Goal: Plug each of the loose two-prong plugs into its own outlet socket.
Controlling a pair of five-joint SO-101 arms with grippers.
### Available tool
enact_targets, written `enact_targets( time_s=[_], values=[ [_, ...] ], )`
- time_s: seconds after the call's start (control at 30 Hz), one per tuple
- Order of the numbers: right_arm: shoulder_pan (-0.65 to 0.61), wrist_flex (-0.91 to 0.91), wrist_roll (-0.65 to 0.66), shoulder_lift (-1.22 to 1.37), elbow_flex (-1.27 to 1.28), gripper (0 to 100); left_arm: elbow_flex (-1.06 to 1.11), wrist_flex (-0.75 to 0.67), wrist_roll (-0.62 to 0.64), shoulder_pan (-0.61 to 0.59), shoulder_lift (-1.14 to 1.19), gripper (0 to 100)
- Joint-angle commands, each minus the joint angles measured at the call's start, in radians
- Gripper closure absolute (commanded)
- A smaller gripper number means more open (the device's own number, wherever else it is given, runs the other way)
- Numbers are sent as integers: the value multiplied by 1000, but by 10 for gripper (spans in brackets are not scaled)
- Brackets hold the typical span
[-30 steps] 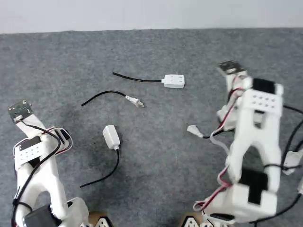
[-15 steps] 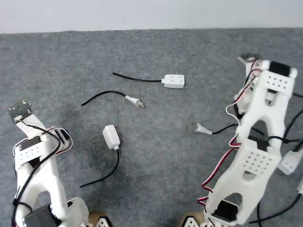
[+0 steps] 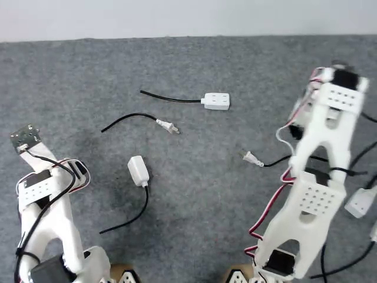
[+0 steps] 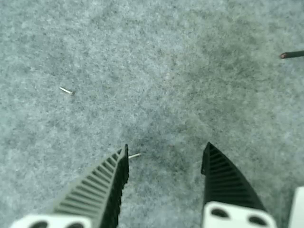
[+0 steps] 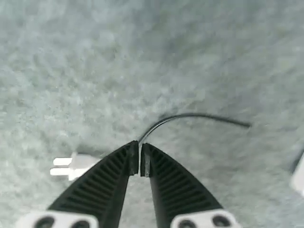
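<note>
Beyond the grey carpet (image 3: 206, 194) (coarse, speckled) runs a pale wall (image 3: 177, 17).

- table (image 3: 194, 200) covered edge to edge in grey fuzzy carpet-like stuff, kinda mottled up close
- plain pale wall (image 3: 177, 17) running along behind the far edge
- tiny silvery sliver (image 4: 66, 90) lying flat on the grey fuzz
- second sliver (image 4: 134, 155) well apart from it, too small to tell what
</note>
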Motion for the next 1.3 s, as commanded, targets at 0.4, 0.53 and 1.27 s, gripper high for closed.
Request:
enact_targets(
  time_s=[0.4,0.53,1.27],
  values=[
    [-188,-156,-31,-193,410,990,-48,3,-12,6,-6,768],
    [-196,-374,-29,-369,706,990,-48,3,-28,17,-6,768],
    [-274,-538,-18,-530,901,990,-48,8,-29,23,-6,768]
  ],
)
